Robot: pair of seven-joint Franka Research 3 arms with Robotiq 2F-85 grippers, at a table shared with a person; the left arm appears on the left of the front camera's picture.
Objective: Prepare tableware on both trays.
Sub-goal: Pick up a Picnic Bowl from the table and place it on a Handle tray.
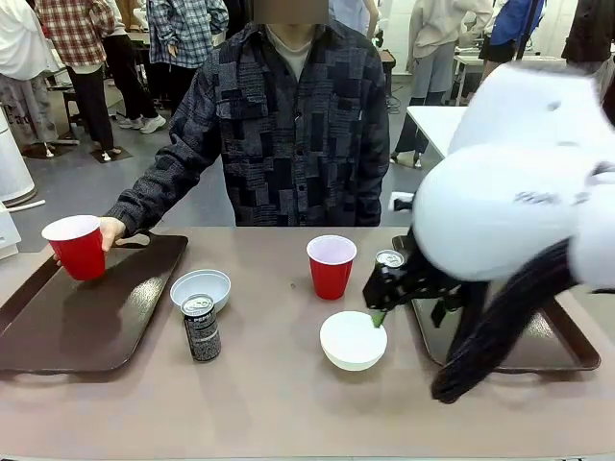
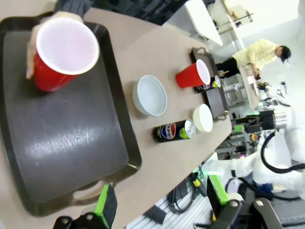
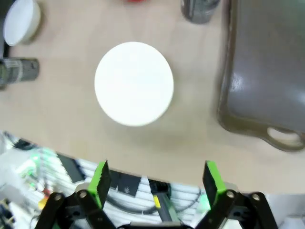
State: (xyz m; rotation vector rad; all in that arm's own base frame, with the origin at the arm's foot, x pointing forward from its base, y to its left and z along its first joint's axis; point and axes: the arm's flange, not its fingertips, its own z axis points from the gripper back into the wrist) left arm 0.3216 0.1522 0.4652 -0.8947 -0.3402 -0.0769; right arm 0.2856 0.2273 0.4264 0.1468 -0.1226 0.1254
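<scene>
Tabletop [image 1: 279, 403], beige, bears both trays [image 1: 86, 327]; bystanders [image 1: 91, 58] stand on grey floor [image 1: 58, 187] behind.

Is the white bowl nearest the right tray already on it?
No, the white bowl sits on the bare table, just outside the right tray's rim.

Two cups [image 1: 77, 247] [image 1: 332, 266], two bowls [image 1: 201, 288] [image 1: 353, 339], two cans [image 1: 201, 327] [image 1: 389, 259], two trays [image 1: 86, 327] [image 1: 557, 346].

We read "PEPSI" in white letters on the slim black drink can [image 1: 201, 327] standing on the beige table [image 1: 269, 403]. From the left wrist, we see its round Pepsi emblem. Grey lettering on the white robot arm [image 1: 519, 192] is too blurred to read.
</scene>
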